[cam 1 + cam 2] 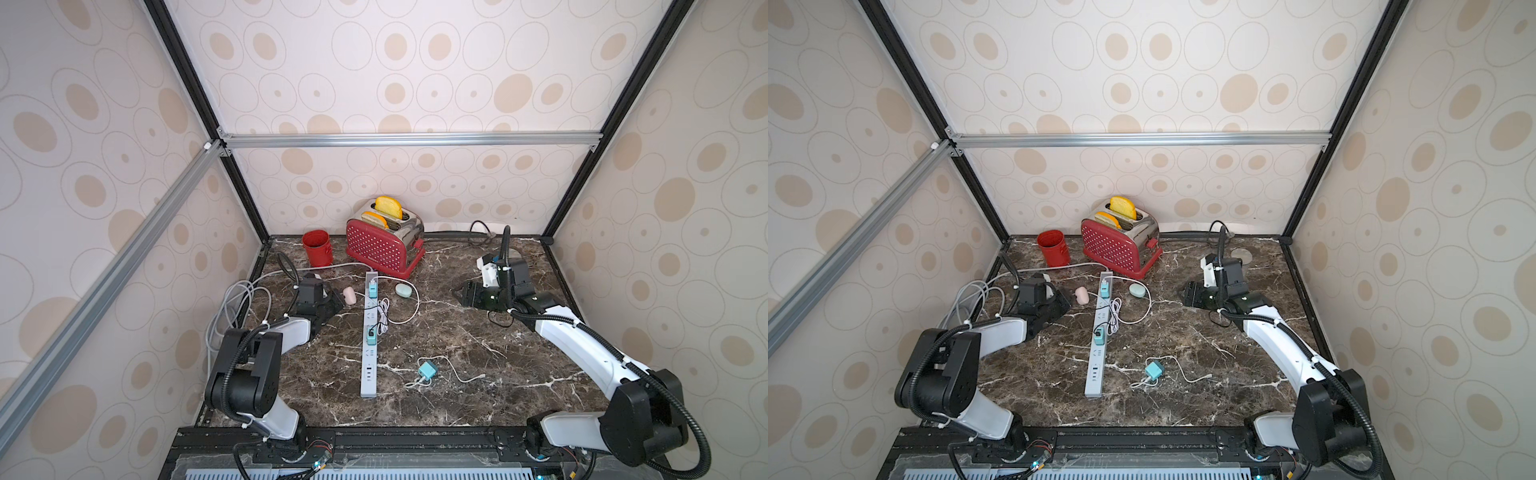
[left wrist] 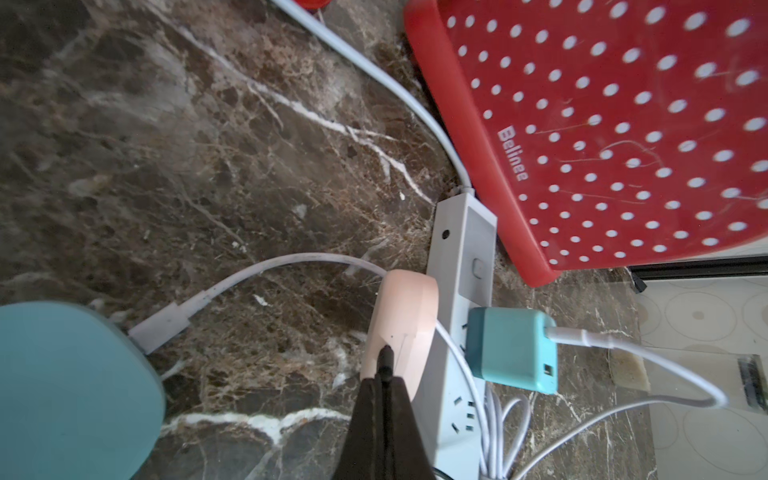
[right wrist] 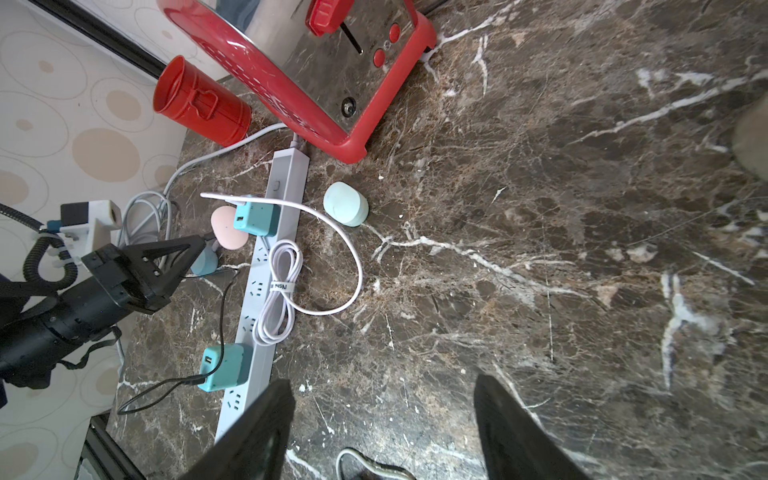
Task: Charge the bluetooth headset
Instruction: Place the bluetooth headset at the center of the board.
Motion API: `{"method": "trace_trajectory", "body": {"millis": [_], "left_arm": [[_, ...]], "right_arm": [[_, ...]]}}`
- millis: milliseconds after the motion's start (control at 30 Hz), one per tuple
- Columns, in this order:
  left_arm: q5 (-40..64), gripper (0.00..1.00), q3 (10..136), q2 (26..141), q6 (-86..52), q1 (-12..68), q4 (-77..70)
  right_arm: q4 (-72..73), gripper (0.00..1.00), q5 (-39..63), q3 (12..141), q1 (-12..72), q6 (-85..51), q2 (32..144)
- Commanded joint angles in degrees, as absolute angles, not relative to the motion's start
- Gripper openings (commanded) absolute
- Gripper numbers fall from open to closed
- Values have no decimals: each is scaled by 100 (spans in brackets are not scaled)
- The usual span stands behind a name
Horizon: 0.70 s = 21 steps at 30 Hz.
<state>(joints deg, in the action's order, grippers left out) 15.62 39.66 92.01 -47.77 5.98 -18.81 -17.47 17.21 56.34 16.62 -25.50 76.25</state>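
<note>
The left claw (image 2: 385,374) is closed on the plug of a black cable (image 3: 224,299), and the tip of the plug touches the pink headset case (image 2: 405,316). In both top views this case hangs above the surface (image 1: 457,365) left of centre, just beside the grey power strip (image 1: 369,353). The right claw (image 3: 382,386) stands open at centre right and holds nothing.

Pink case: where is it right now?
In both top views the pink case hangs above the surface on the left arm's side of the power strip's far end, next to a teal charger, with the shut left gripper's tip at it.
</note>
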Motion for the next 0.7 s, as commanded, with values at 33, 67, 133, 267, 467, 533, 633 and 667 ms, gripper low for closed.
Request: {"method": "trace_trajectory", "body": {"millis": [33, 67, 133, 267, 467, 533, 633, 667], "left_arm": [[1690, 0, 4193, 9545, -5007, 503, -2355], [1682, 0, 4184, 9598, -5031, 501, -2396], [1643, 0, 4179, 9685, -5071, 501, -2393], [1635, 4, 4234, 9764, -5024, 492, -2167], [1507, 30, 4336, 9654, -4812, 460, -1647], [1487, 37, 4389, 9622, -4723, 448, -1468], [1479, 44, 4446, 9569, -4637, 435, -1255], [1440, 46, 4460, 9528, -4606, 439, -1180]], "right_arm": [[-1741, 72, 1848, 5589, 1636, -2627, 7849], [-1764, 72, 1859, 5607, 1635, -2628, 7895], [-1784, 72, 1879, 5614, 1630, -2633, 7960], [-1838, 70, 1949, 5649, 1636, -2602, 8054], [-2044, 69, 1981, 5673, 1635, -2540, 8108], [-2143, 69, 1962, 5676, 1634, -2443, 8062], [-2456, 69, 2070, 5704, 1631, -2138, 8012], [-2552, 68, 2174, 5706, 1636, -2030, 7986]]}}
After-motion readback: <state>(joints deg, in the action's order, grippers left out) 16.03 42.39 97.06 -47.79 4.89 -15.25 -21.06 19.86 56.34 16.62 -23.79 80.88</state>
